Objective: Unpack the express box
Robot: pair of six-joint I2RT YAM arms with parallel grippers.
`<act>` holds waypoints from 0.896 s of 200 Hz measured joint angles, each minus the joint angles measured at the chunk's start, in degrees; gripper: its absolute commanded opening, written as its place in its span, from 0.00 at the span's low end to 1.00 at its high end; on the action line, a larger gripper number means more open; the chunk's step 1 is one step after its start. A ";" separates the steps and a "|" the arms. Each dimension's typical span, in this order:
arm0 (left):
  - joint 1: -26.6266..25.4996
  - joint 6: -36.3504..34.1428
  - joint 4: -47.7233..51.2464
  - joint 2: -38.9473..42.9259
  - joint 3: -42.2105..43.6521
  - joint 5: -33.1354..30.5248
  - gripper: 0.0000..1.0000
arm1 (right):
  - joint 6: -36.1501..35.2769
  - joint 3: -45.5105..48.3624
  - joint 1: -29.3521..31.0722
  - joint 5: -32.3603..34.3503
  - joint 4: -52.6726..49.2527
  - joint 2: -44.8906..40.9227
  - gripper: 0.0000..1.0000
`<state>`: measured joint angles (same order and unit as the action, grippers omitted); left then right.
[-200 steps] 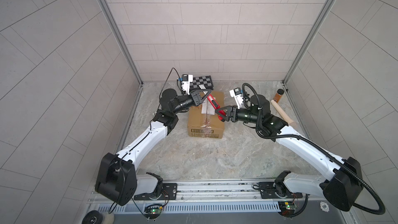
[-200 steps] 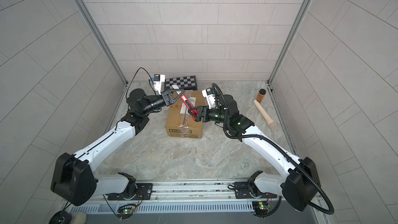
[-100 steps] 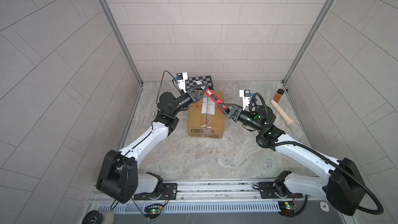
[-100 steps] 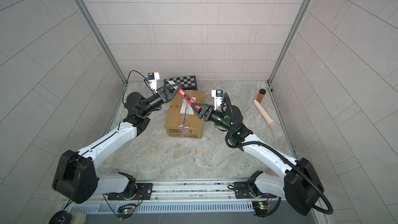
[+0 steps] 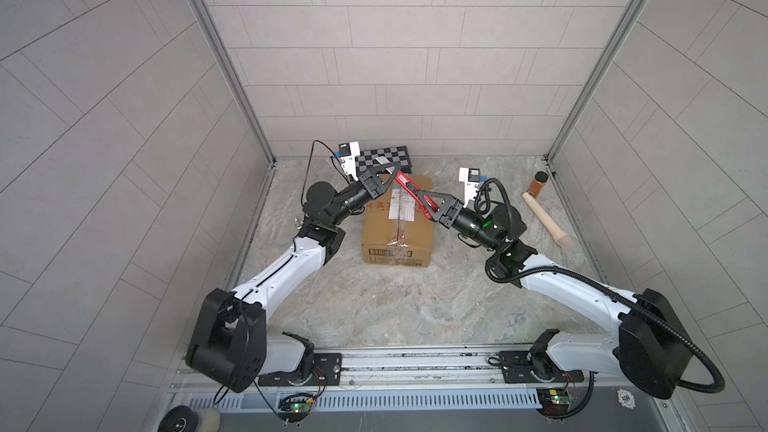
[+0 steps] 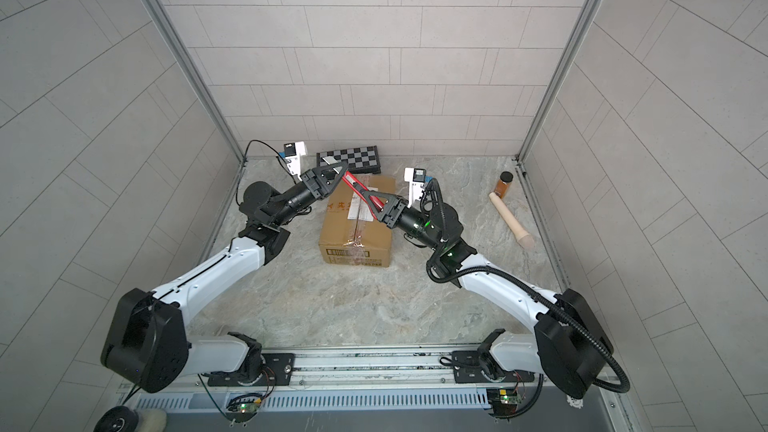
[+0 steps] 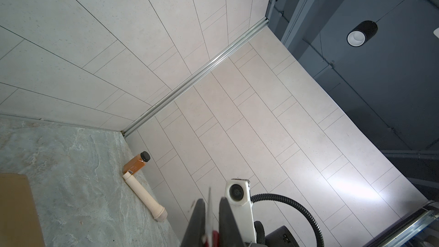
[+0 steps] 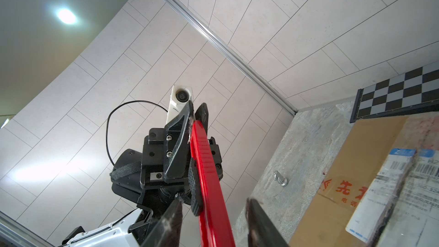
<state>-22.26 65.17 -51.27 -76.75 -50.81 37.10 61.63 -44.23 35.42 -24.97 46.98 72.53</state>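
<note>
The express box point(image 5: 397, 238) point(image 6: 357, 234) is a brown taped carton with a white label, standing on the stone floor between the arms. Above its far end, a red utility knife point(image 5: 411, 191) point(image 6: 365, 191) hangs slanted between both grippers. My left gripper point(image 5: 395, 168) point(image 7: 210, 201) is shut on the knife's blade end, and the grey blade point(image 7: 209, 196) sticks out past its fingertips. My right gripper point(image 5: 419, 197) point(image 8: 215, 201) straddles the red handle point(image 8: 209, 174) with its jaws apart and a gap showing on each side.
A black-and-white checkered board point(image 5: 386, 157) point(image 8: 399, 93) lies behind the box against the back wall. At the right wall stand an amber bottle point(image 5: 539, 184) and a wooden pestle point(image 5: 544, 220). A small metal piece point(image 8: 280, 179) sits on the floor left of the box.
Both arms have kept the knife above the box in about the same place. The right gripper's jaws have narrowed around the handle. The left gripper stays shut.
</note>
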 measured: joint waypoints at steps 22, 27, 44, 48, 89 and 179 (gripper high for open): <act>0.00 0.20 -0.28 0.00 0.02 -0.11 0.00 | 0.22 0.00 0.28 0.07 0.92 0.02 0.51; 0.00 0.26 -0.42 0.00 0.02 -0.11 0.00 | 0.22 0.00 0.31 0.09 1.18 0.02 0.46; 0.00 0.87 -0.85 0.00 0.07 -0.22 0.00 | 0.83 0.00 0.31 0.26 1.77 0.24 0.32; 0.00 0.90 -0.92 0.00 0.07 -0.26 0.00 | 0.59 0.00 0.37 0.33 1.88 0.28 0.28; 0.33 2.03 -1.22 -0.07 0.15 -1.03 0.00 | 2.25 -0.09 0.81 -0.28 3.80 1.31 0.00; 4.81 -14.73 30.75 6.95 -1.97 -6.01 1.00 | -9.35 -12.90 -1.20 9.18 -37.40 -7.21 0.00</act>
<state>-17.45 50.43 -20.51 -69.80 -52.77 31.09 52.27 -57.12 34.22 -15.79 9.58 65.32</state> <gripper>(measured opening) 0.993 0.170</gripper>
